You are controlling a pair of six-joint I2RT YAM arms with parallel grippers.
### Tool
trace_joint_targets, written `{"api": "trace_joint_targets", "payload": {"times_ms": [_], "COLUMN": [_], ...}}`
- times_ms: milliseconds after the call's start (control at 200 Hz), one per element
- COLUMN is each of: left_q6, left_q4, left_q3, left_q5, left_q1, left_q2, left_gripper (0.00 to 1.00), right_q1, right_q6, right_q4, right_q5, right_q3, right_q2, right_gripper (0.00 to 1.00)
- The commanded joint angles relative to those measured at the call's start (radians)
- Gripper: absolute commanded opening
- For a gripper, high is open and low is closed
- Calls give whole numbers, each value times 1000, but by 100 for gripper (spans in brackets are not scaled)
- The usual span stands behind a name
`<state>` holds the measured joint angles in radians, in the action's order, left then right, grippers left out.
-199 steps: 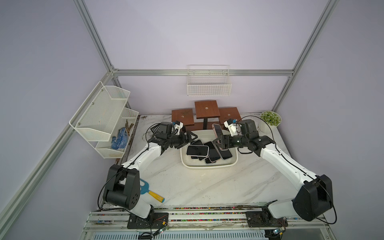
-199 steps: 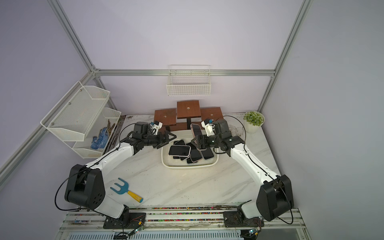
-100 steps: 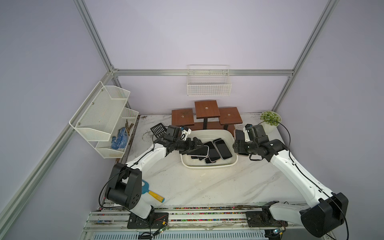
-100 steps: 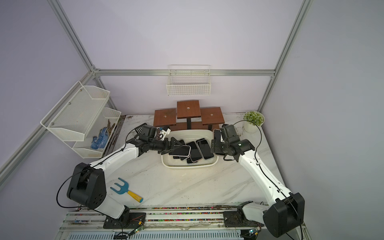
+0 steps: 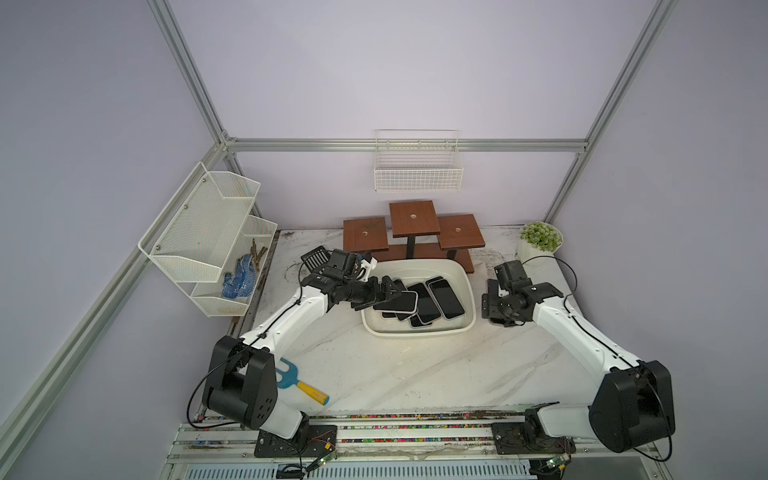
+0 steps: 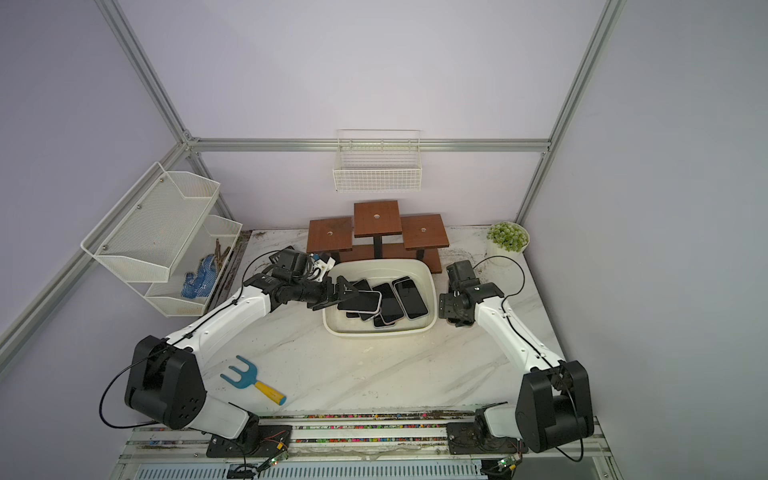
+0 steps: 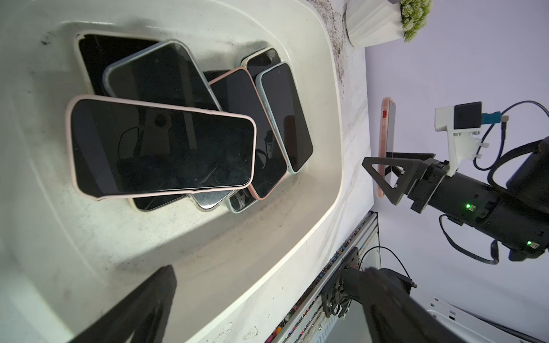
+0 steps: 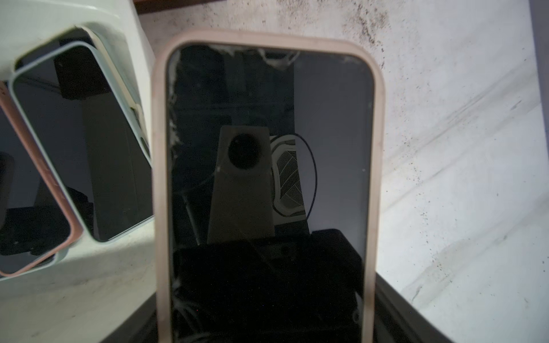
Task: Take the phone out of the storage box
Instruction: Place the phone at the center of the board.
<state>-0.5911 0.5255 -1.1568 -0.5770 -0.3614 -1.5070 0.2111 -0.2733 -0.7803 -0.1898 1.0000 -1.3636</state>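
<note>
Over box point(image 5: 419, 331) left end, L gripper point(image 5: 383, 293) hangs w/ jaws spread wide, holding nothing, just above pile point(image 7: 162, 145) of phones lying inside. Right of box, outside its rim, R gripper point(image 7: 392, 164) is clamped on one end of pink-cased phone point(image 7: 386, 124), over table point(image 5: 415, 374); contact w/ table can't tell.
</note>
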Motion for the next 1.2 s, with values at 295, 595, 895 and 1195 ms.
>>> {"api": "trace_joint_targets", "payload": {"times_ms": [295,595,895,1195], "left_q6": [-9,4,2,6], "left_q4": [3,0,-25,-30], "left_q3": [42,23,45,59], "left_q5": [102,105,101,105], "left_q1": [-5,-5,-5,-5], "left_q2": [66,42,30,37], "left_gripper": [100,100,100,100], "right_q1": [19,125,335,555], "right_q6": [-140,-293,-403,-463], "right_q4": [-60,-174,-190,-115], "right_q5": [85,175,206,203], "right_q3": [-138,-123,-213,-264], "right_q2": [116,106,126,36], "right_gripper": [71,72,72,72]}}
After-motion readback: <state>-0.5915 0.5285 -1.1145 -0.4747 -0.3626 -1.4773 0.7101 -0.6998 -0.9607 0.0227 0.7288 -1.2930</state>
